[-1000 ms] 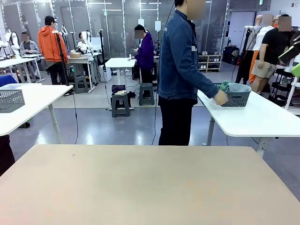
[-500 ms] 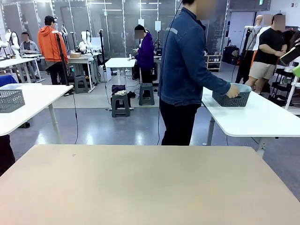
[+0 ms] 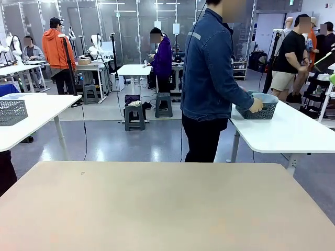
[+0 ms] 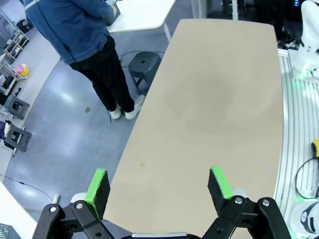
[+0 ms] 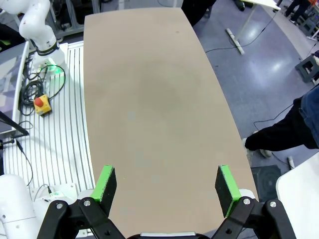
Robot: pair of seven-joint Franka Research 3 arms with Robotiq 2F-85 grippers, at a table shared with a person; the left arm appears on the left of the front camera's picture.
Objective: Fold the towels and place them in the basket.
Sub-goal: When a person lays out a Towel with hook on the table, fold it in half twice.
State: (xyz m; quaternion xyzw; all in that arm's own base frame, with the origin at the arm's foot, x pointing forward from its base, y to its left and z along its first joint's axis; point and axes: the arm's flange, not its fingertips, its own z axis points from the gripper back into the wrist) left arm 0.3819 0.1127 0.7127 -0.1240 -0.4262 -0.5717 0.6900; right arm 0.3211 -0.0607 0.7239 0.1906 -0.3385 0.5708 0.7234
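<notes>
The dark grey lattice basket (image 3: 261,109) rests on a white side table (image 3: 293,133) beyond my table, at the right. A person in a denim jacket (image 3: 212,68) stands there and holds the basket's near end with one hand. A pale blue-green towel shows in the basket. My beige table (image 3: 167,209) is bare. High above its top, my left gripper (image 4: 157,174) is open with nothing between its green pads. My right gripper (image 5: 165,174) also hangs open and holds nothing.
Another grey basket (image 3: 11,111) sits on a white table at the far left. A grey stool (image 4: 144,62) stands on the floor by the table's far edge. A red stop button (image 5: 40,103) lies on the ribbed rail beside the table.
The person has shifted slightly right and drawn the basket toward the side table's left edge. A green cloth that stuck out of it a second ago now sits lower. Both grippers are unchanged.
</notes>
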